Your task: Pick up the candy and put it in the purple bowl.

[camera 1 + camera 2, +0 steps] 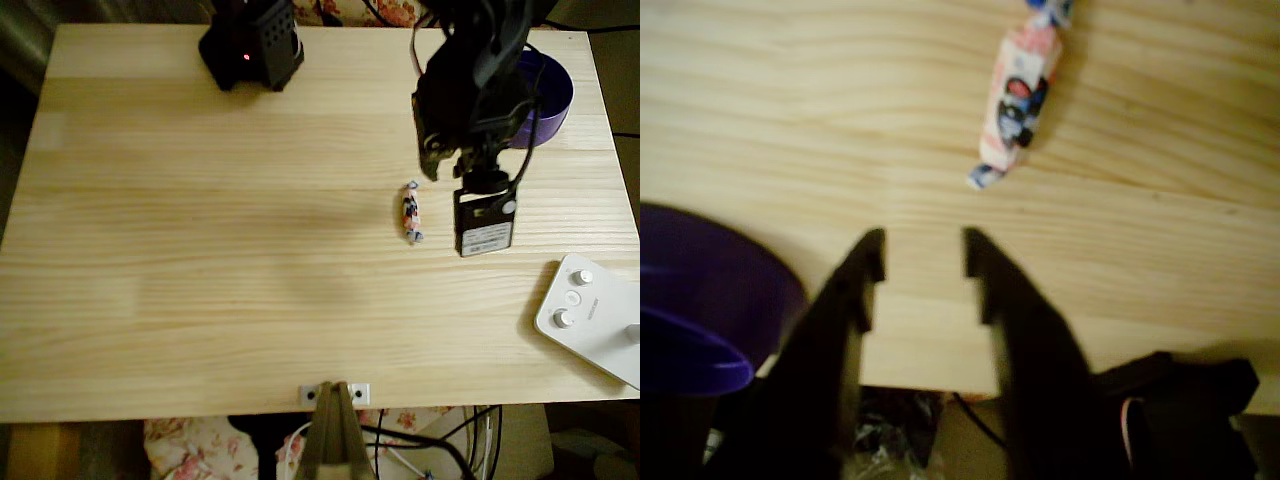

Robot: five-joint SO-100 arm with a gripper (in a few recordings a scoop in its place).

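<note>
One candy (411, 212), one purple bowl (556, 92), one white device (592, 315), one table (200, 280).

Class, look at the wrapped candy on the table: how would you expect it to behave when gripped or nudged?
The candy looks small and is probably light. Its oblong body lies flat on the wooden table, so a sideways nudge may roll it. The twisted wrapper ends look thin and would likely crumple; gripping across the middle seems safer. The tool stands open, short of it.
</note>
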